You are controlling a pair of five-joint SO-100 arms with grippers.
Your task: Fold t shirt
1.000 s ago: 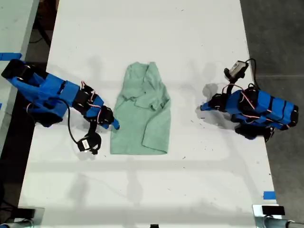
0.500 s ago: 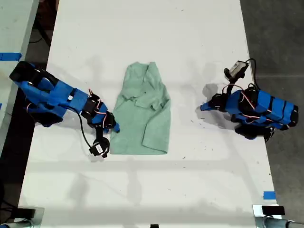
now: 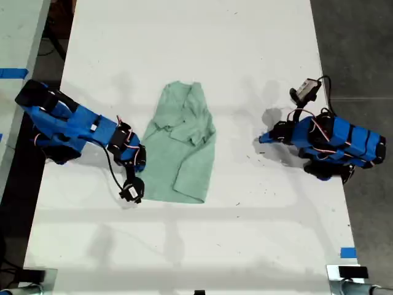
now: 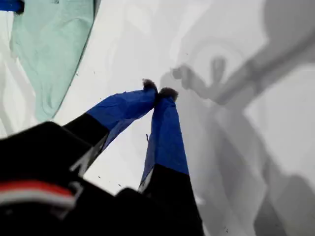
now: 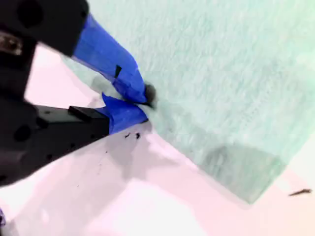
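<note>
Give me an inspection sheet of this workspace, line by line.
Surface: white table, a few dark specks.
Job's things: pale mint-green fabric t shirt, wrinkled, partly folded, flat on the table.
Clutter: nothing seen.
Grippers: my first gripper shut, empty, apart from the shirt; my second gripper shut on the shirt's edge.
Cables: black cable looping below the second arm.
Surroundings: grey floor, blue tape marks.

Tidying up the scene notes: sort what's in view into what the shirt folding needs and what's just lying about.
Part of the job:
- t shirt, mint green, partly folded on the table
- my second pincer, shut on the shirt's edge
- my first pincer, shut, holding nothing, away from the shirt

Just lying about:
- blue tape at the table's edge
</note>
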